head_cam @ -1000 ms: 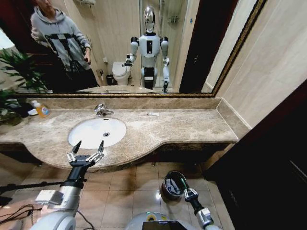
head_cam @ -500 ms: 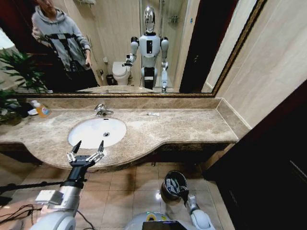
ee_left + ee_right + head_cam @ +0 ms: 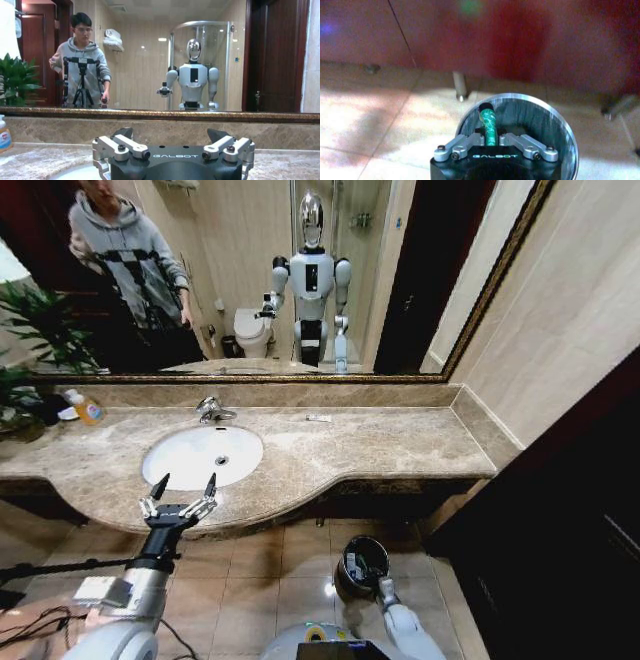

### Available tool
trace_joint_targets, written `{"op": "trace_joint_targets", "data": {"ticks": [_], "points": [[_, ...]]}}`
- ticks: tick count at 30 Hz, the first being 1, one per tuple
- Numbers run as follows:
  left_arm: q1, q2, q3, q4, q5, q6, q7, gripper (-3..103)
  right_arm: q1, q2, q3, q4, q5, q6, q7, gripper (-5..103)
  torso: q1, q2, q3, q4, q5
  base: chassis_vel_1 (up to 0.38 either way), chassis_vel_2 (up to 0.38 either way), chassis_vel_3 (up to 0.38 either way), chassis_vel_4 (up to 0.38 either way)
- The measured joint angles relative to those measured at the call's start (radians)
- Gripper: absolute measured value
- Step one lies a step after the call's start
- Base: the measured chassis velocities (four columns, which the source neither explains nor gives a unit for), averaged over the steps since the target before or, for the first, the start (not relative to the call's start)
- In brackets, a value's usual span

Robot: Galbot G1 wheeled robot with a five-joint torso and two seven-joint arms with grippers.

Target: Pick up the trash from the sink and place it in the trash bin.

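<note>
Over the bin (image 3: 520,123) on the floor, our right gripper (image 3: 492,139) pinched the green tube (image 3: 488,123), so we judged dropping came next, while our left gripper (image 3: 180,492) waited spread by the sink (image 3: 180,465).

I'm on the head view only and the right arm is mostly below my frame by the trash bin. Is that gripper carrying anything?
Observer: Yes. The right gripper is shut on a thin green tube.
Operator: Is it over the bin?
Observer: Its tip sits above the trash bin opening.
Operator: And the left gripper?
Observer: The left gripper is open, well above the counter, facing the mirror.
</note>
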State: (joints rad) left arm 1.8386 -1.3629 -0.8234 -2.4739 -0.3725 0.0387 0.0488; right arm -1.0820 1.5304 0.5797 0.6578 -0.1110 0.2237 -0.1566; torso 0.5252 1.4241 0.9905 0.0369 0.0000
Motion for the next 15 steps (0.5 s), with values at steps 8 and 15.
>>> {"op": "trace_joint_targets", "data": {"ticks": [8, 15], "points": [[0.000, 0.000, 0.000, 0.000, 0.000, 0.000, 0.000, 100, 0.122, -0.002, 0.019, -0.264, 0.034, 0.023, 0.013, 10, 0.000, 0.000, 0.000, -0.0001, 0.0000, 0.000, 0.000, 0.000, 0.000], [0.000, 0.000, 0.000, 0.000, 0.000, 0.000, 0.000, 100, 0.133, -0.021, 0.018, -0.282, 0.041, 0.034, -0.006, 10, 0.000, 0.000, 0.000, -0.0002, -0.0002, 0.000, 0.000, 0.000, 0.000]]}}
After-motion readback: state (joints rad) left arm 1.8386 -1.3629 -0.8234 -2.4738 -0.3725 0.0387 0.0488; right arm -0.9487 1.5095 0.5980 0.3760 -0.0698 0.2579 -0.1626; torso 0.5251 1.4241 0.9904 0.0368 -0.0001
